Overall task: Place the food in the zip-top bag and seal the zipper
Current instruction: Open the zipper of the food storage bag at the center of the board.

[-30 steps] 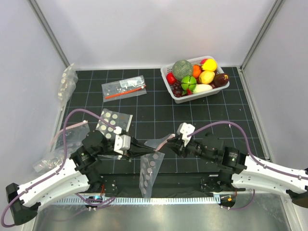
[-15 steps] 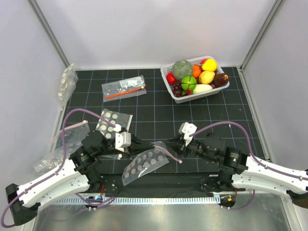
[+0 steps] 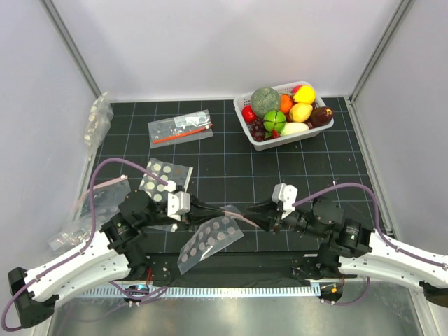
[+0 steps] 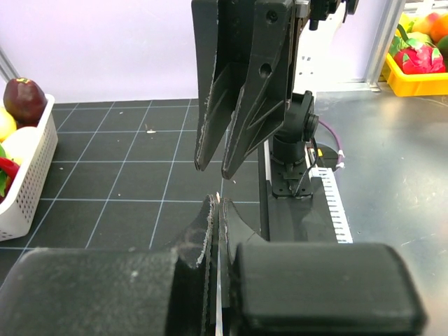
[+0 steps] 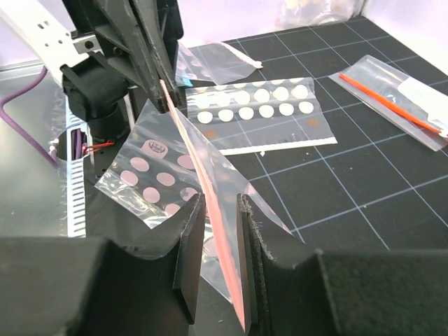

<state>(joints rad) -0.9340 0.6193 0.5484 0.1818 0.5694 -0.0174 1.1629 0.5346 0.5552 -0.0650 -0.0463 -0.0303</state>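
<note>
Zip-top bag [image 3: 208,240] slants down-left; zipper [image 5: 187,143] runs from clamping left gripper [image 3: 221,209] into slightly parted right gripper [image 5: 220,203].

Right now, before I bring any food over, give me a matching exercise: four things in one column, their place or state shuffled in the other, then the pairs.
1. zip-top bag
2. white basket
3. bag with the orange-red stick
4. left gripper

A. far right, holding the food
B. shut, pinching clear plastic
C. lying flat on the far side, left of the basket
D. hanging between the two arms at the near edge

Pairs: 1-D, 2-A, 3-C, 4-B
</note>
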